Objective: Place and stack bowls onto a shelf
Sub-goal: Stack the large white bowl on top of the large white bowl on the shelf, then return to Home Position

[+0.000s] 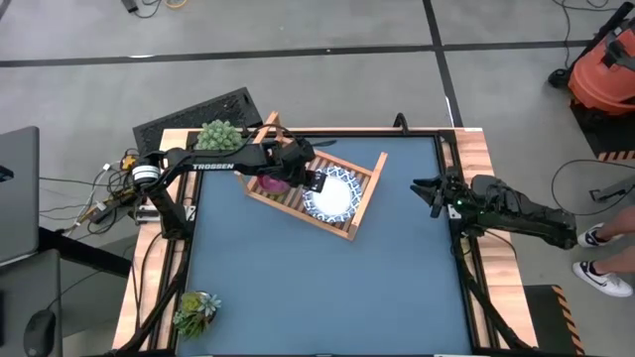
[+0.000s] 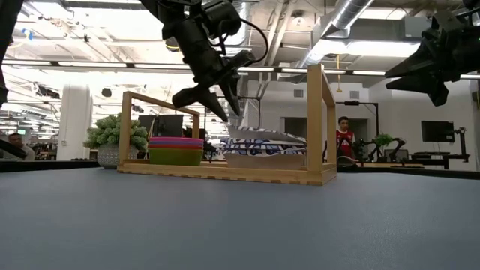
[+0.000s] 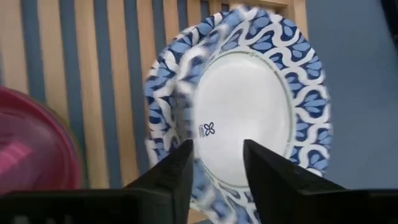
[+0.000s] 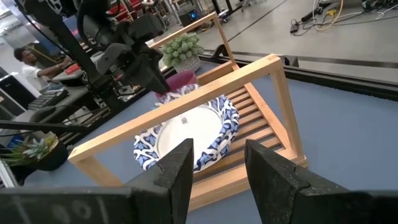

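Hovering just above the patterned white bowls (image 1: 334, 194), left gripper (image 2: 217, 96) has fingers apart, holding nothing; bowls sit rim-up on the shelf (image 1: 364, 205), directly below it. Shelf's long axis runs diagonally across the table's far side. Right gripper (image 1: 431, 192) waits well apart, fingers spread

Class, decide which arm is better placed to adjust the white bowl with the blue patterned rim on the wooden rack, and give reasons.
Left. Its tool hangs open directly above the white blue-rimmed bowl on the slatted wooden rack; the right tool waits near the table's right edge.
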Controlling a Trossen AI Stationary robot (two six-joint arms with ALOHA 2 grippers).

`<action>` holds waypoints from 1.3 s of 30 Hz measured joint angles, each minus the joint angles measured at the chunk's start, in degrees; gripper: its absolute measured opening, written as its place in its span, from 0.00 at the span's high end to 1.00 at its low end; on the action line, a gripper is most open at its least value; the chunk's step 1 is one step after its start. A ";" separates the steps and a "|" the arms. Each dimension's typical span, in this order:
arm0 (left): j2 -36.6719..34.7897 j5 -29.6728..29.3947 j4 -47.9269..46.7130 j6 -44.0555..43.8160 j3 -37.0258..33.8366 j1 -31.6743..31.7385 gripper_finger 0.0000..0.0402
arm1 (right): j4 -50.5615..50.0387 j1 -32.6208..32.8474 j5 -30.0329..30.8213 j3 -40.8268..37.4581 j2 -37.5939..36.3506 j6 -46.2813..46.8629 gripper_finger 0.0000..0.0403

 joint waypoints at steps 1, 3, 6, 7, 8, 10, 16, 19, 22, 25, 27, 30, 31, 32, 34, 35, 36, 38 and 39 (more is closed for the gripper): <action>0.00 -0.70 -0.29 1.07 -0.01 0.03 0.68 | 0.00 0.00 0.00 0.00 -0.01 0.00 0.58; -0.19 -1.89 -1.28 2.35 -0.02 0.46 0.64 | 0.00 0.00 0.00 0.00 -0.02 0.00 0.58; -0.52 -2.02 -1.62 2.45 -0.02 1.50 0.59 | 0.00 0.00 0.00 0.00 0.00 0.00 0.58; -0.52 -1.85 -1.65 2.45 -0.02 1.89 0.58 | 0.00 0.00 0.00 0.00 -0.02 0.00 0.58; -0.52 -1.41 -1.75 2.45 -0.02 2.25 0.56 | 0.02 0.00 -0.01 0.00 0.00 0.01 0.58; -0.52 0.20 -1.61 2.37 -0.02 2.83 0.55 | 0.00 0.00 0.00 0.02 -0.02 0.04 0.58; -0.90 3.93 -2.32 5.83 2.44 3.17 0.55 | 0.87 0.00 -0.02 0.07 0.00 0.15 0.58; -1.84 4.24 -3.45 9.96 5.29 2.64 0.55 | 3.36 0.00 -0.02 0.07 -0.01 0.13 0.58; -2.69 4.30 -5.44 14.79 9.22 1.99 0.55 | 6.62 -0.02 -0.04 0.07 0.00 0.04 0.58; -3.53 4.30 -8.13 18.79 13.99 1.09 0.55 | 10.63 -0.02 -0.02 0.07 -0.02 0.02 0.58; -4.04 4.30 -9.97 21.82 17.52 0.54 0.55 | 13.30 0.00 -0.03 0.08 -0.01 0.05 0.58; -4.39 4.35 -13.98 26.03 23.22 -0.06 0.55 | 14.84 0.00 -0.11 0.11 -0.02 0.00 0.58; -4.51 4.47 -16.33 27.25 25.04 -0.07 0.55 | 14.64 0.00 -0.11 0.11 -0.02 0.02 0.58; -4.59 4.58 -18.17 28.17 26.81 -0.06 0.55 | 14.42 0.00 -0.11 0.11 0.00 0.00 0.58; -4.61 4.46 -21.32 27.58 30.69 -0.02 0.55 | 14.23 0.01 -0.45 0.11 0.00 0.58 0.58; -4.61 4.42 -23.38 26.83 32.44 -0.06 0.55 | 14.51 0.14 -1.40 0.11 -0.01 2.38 0.58; -4.61 4.55 -24.84 27.36 34.00 -0.28 0.55 | 15.09 0.22 -2.44 0.11 0.00 3.54 0.58; -4.75 6.62 -24.45 33.09 35.93 -1.33 0.55 | 18.08 0.59 -6.81 0.11 0.00 0.67 0.58; -5.36 7.92 -23.81 35.73 36.24 -2.02 0.55 | 20.64 0.85 -10.58 0.11 0.00 -2.46 0.58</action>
